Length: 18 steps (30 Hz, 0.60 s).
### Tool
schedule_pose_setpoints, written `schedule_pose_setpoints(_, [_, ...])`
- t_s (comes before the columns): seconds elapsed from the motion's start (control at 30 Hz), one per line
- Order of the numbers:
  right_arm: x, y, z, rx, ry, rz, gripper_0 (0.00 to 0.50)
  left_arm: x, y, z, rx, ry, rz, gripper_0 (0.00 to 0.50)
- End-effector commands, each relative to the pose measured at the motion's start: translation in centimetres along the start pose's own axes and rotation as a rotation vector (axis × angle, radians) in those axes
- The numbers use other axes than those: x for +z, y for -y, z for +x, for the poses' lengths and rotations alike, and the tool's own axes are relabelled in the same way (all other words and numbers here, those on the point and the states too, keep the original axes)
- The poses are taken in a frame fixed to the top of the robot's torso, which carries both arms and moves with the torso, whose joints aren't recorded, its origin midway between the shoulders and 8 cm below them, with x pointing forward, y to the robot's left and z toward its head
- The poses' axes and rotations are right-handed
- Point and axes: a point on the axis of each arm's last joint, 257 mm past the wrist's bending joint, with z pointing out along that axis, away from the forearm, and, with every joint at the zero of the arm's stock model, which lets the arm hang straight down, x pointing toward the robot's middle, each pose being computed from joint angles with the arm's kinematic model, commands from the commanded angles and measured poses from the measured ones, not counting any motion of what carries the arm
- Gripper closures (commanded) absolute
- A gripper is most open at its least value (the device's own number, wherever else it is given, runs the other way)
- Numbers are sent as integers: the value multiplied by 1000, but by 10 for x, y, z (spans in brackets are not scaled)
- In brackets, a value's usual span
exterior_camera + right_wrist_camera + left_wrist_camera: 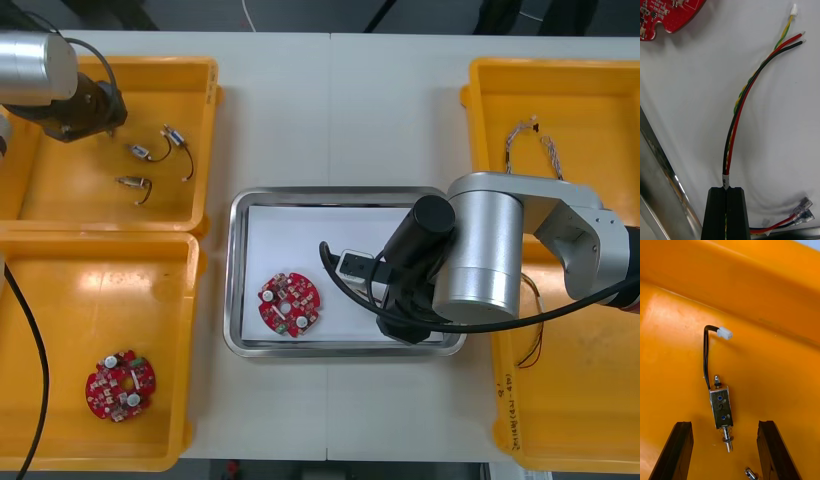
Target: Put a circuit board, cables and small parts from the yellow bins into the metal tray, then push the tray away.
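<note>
black fingers of my right gripper [727,190] are clamped on the red, black and yellow cable [738,112], low over the white inside of the metal tray [662,187]. a red circuit board [672,11] lies in the tray, off to one side of the cable's free ends. my left gripper [725,424] hangs over the far left yellow bin [775,363], fingers apart, a small metal part [720,407] between them, untouched.

Circuit board [670,13] cropped by edge, tray [232,270] corner beneath right arm [485,250]
</note>
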Motion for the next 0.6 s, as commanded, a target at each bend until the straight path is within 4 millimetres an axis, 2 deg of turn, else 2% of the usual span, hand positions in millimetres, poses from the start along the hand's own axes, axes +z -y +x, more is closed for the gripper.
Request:
schedule_pose_setpoints(0.03, [-4, -3, -12, -62, 12, 0, 500, -14, 25, -33, -33, 90, -13, 0])
schedule_pose_setpoints(0.13, [-2, -4, -10, -62, 6, -4, 497, -12, 29, -32, -41, 97, -8, 0])
schedule_pose_setpoints(0.17, [-2, -5, -9, -61, 5, -7, 410, -10, 27, -32, -45, 101, -7, 0])
schedule_pose_setpoints(0.2, [-2, -6, -10, -62, 6, -8, 363, -9, 28, -32, -45, 102, -6, 0])
schedule_pose_setpoints(0.23, [-2, -5, -9, -61, 5, -7, 263, -6, 26, -31, -46, 107, -5, 0])
schedule_pose_setpoints(0.27, [-2, -5, -9, -58, 5, -7, 109, -2, 25, -32, -48, 119, 1, 0])
schedule_pose_setpoints(0.3, [-2, -5, -9, -58, 5, -8, 35, 0, 26, -31, -47, 123, 7, 0])
schedule_pose_setpoints(0.33, [-1, -6, -8, -55, 4, -12, 0, 5, 23, -30, -45, 130, 9, 0])
schedule_pose_setpoints(0.6, [-2, -4, -13, -44, 32, -11, 0, 11, 22, -25, -50, 126, 20, 0])
